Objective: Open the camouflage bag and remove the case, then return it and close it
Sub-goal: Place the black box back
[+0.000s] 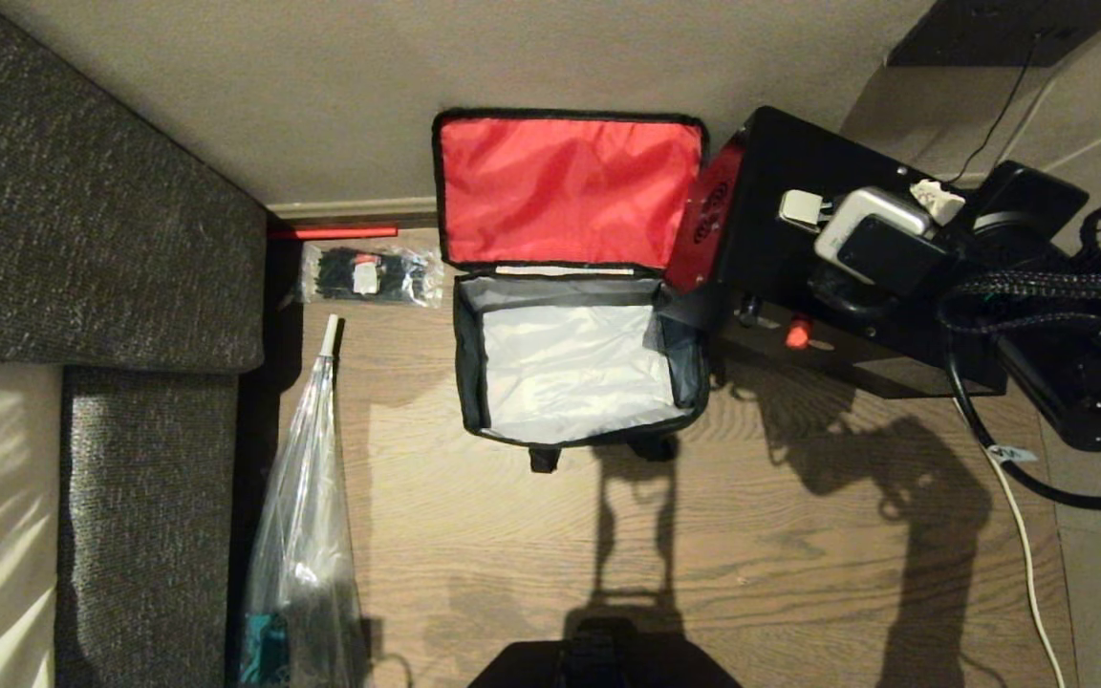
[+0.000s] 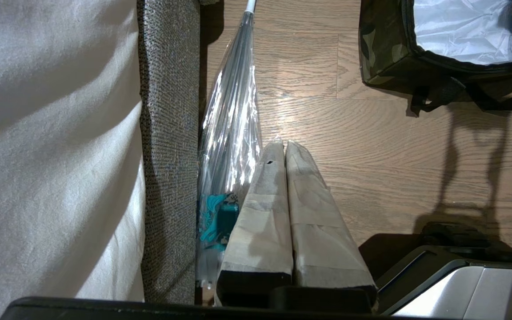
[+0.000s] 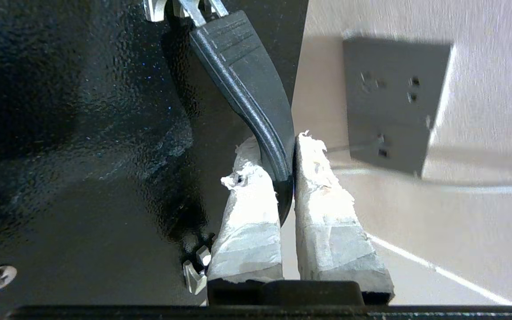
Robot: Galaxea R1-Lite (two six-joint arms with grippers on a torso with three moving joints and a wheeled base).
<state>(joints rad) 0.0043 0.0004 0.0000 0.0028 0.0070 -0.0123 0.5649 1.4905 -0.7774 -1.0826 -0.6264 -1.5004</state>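
now, boxy camouflage bag (image 1: 577, 368) lying open on wood floor (image 1: 780, 535), red-lined lid flipped back, right gripper (image 3: 286, 178) pinching flat black case (image 1: 799, 229) by its handle beside the bag, left gripper (image 2: 285, 153) closed, idle

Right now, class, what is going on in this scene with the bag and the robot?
The camouflage bag sits open on the wooden floor, its red-lined lid flipped back against the wall. The right gripper is shut on the handle of the black case, holding it up beside the bag, outside it. The left gripper hangs shut and idle near a clear plastic bag by the sofa.
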